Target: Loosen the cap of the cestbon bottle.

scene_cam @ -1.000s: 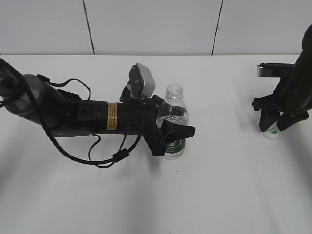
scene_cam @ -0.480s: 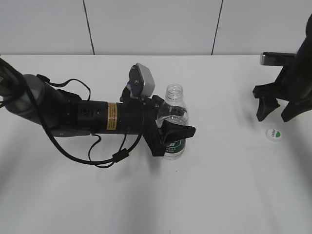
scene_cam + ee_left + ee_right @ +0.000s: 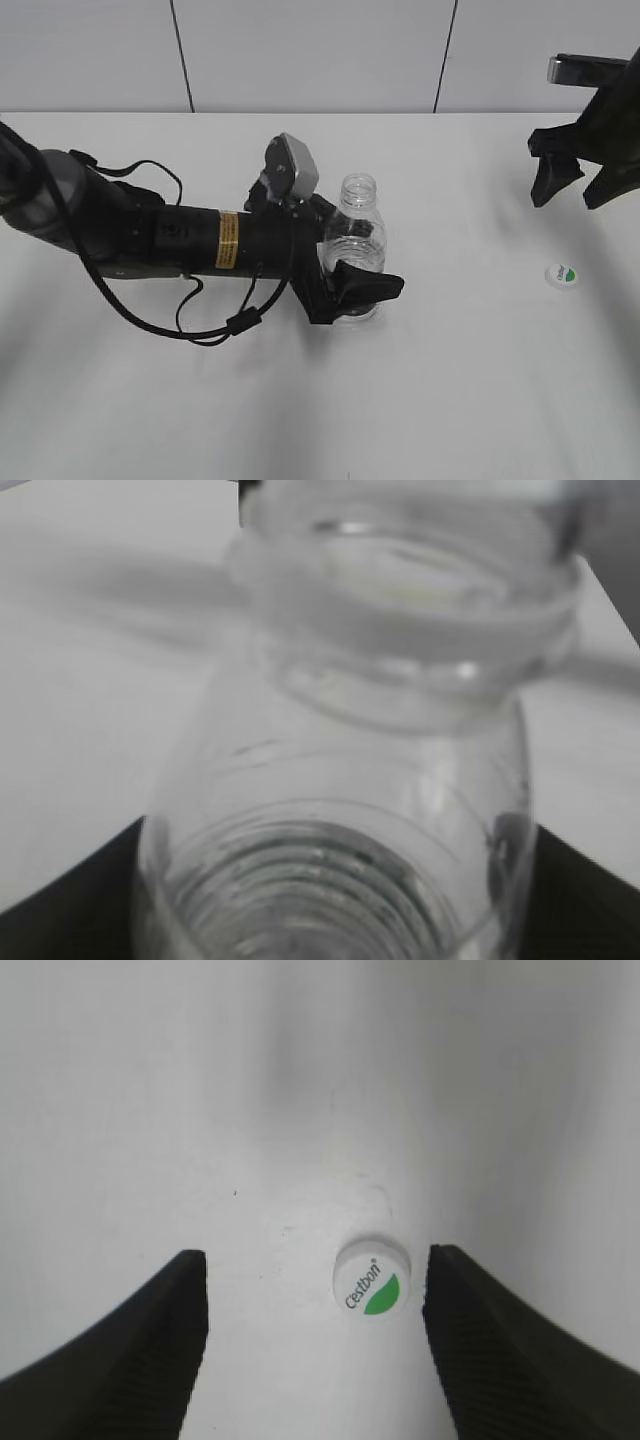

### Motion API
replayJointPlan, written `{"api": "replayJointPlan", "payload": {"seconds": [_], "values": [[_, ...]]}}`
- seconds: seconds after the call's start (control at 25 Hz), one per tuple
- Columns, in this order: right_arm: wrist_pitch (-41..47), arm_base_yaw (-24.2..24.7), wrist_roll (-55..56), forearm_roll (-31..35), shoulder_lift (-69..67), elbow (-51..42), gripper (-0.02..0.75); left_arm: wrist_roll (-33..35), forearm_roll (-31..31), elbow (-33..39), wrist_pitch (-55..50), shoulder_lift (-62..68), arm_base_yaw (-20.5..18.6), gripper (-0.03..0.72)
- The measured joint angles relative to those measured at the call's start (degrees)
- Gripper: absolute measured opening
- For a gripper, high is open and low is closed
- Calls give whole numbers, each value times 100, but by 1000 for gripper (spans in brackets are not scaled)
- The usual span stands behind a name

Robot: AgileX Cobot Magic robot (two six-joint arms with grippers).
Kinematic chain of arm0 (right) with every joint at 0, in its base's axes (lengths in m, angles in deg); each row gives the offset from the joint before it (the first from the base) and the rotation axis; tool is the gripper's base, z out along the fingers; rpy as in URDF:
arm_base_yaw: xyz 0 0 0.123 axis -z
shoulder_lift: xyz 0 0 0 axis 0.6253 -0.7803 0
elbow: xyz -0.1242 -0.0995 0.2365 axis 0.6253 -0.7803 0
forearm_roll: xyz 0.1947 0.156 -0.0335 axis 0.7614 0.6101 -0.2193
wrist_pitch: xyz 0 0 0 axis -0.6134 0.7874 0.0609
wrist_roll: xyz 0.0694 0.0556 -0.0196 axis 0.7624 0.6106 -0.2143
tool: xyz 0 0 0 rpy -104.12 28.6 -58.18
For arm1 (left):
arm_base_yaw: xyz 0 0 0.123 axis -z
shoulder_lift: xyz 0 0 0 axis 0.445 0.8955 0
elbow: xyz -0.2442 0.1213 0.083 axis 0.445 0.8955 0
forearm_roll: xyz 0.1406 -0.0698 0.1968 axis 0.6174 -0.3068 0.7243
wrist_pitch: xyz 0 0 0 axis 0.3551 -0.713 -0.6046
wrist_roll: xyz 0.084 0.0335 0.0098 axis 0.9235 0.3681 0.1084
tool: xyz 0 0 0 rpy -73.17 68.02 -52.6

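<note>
The small round white plastic cap (image 3: 371,1276) with its green half-circle mark lies flat on the white table (image 3: 480,380), off the bottle and well apart from it. It looks light and smooth, likely to skid; I would take it by its rim. My right gripper (image 3: 578,183) hangs above it, jaws spread wide, holding nothing. The small clear plastic cestbon bottle (image 3: 354,250) stands upright, its threaded mouth open; thin and probably empty, it should crush easily. My left gripper (image 3: 347,275) clamps its lower body, where the walls look stiffest.
</note>
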Motion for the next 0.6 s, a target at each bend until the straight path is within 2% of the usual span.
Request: {"api": "replayJointPlan", "payload": {"seconds": [0.24,0.6], "values": [[123,0,0,0,86,0,521,-153,120,6,-48,-602,0,584],[451,0,0,0,389,46,521,-1246,101,10,-194,-1804,-103,580]]}}
